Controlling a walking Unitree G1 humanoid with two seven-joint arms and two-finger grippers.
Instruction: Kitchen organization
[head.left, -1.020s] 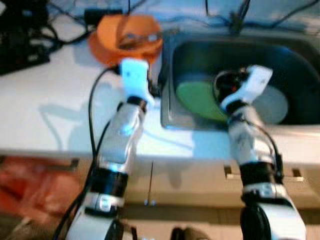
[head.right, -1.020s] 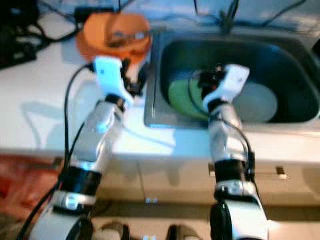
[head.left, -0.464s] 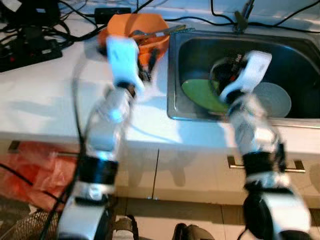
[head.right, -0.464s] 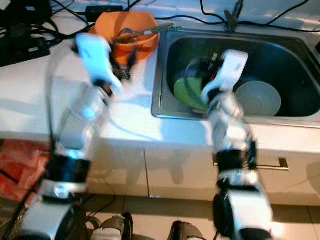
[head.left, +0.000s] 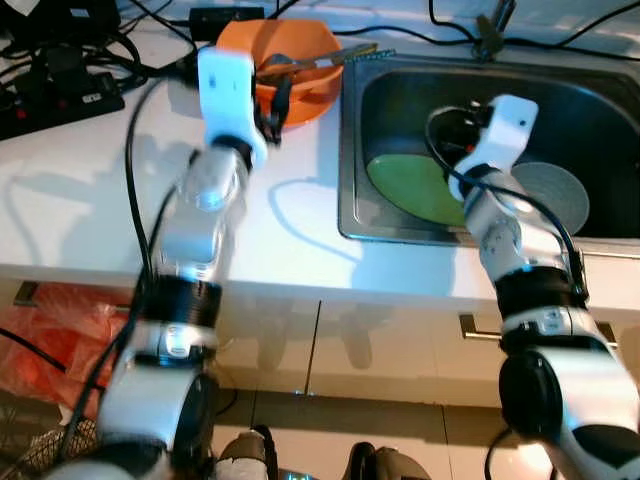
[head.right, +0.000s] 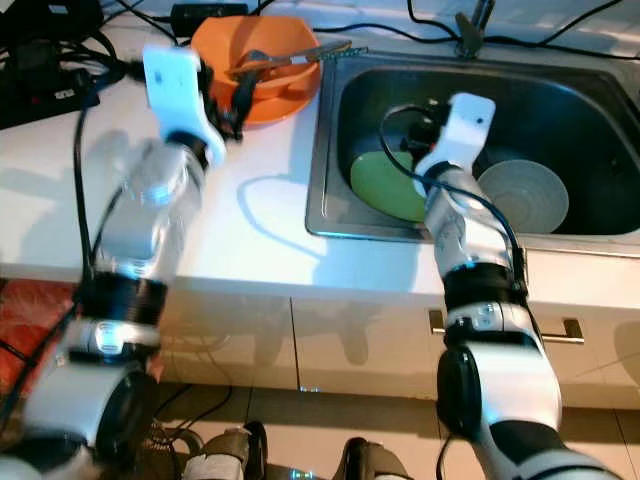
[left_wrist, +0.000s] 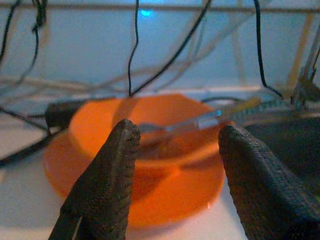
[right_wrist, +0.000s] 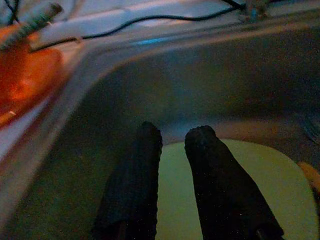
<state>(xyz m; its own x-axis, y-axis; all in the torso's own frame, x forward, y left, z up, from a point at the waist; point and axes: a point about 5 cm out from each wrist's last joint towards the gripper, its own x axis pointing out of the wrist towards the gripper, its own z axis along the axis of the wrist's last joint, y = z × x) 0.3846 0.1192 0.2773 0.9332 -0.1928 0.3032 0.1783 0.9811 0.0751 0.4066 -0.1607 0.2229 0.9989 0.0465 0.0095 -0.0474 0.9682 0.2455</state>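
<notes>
Now left end effector (left_wrist: 172, 150) spread wide, empty, facing orange bowl (left_wrist: 145, 150); right end effector (right_wrist: 172, 145) near-closed, empty, over green plate (right_wrist: 280, 200)

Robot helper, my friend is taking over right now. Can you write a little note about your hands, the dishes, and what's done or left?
Left gripper: open, aimed at the orange bowl on the white counter, not gripping it. A utensil lies in the bowl.
Right gripper: nearly shut, holding nothing, in the sink above the green plate.
A grey bowl sits beside the plate.
Done: nothing picked up yet.
Left: bowl, plate and grey bowl all need handling.
</notes>
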